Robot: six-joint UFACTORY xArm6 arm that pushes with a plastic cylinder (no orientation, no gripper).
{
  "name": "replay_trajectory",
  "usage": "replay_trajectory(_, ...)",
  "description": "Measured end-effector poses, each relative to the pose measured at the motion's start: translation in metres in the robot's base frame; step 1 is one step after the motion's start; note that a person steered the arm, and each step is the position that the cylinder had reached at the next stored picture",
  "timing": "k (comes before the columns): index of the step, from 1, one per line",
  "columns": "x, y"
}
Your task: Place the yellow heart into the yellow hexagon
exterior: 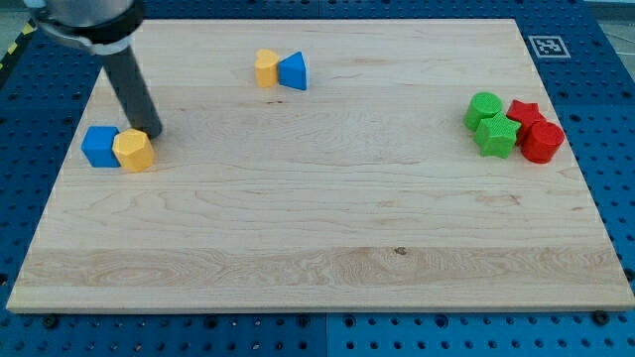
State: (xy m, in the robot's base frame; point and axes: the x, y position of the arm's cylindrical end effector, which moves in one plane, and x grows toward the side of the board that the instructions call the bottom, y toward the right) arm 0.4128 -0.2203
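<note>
Camera view: pale wooden tabletop (317, 228) with visible grain, resting on a blue perforated base (610, 119); printed marker tag (548, 46) at the view's top right corner. Broad open run of bare wood across the middle and the whole bottom half; blocks gathered only toward the view's left, top and right.

No gripper on this arm, so nothing to open, close or hold: just a straight dark rod, my tip (151, 132) set down at the view's left, touching or just beside the upper right of the yellow hexagon (133, 151).

Yellow hexagon near the left edge, pressed against a blue block (100, 146) on its left, shape of that one hard to make out. Little room between this pair and the left border.

Yellow heart (266, 67) well apart from the hexagon, near the top edge, touching a blue triangle (293, 70) on its right. Clear wood between heart and hexagon.

Tight cluster near the right edge: two green blocks (484, 107) (496, 135), shapes unclear, a red star (523, 111) and a rounded red block (542, 141), all touching or nearly so. Blocks matte, plastic-looking, chunky.
</note>
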Motion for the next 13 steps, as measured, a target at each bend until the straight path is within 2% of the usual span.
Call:
replay_trajectory(2,-0.012,0.002)
replay_trajectory(3,-0.03,0.031)
replay_trajectory(4,-0.039,0.102)
replay_trajectory(6,-0.086,0.262)
replay_trajectory(7,-0.102,0.261)
replay_trajectory(8,-0.102,0.231)
replay_trajectory(12,-0.105,0.066)
replay_trajectory(13,-0.112,0.08)
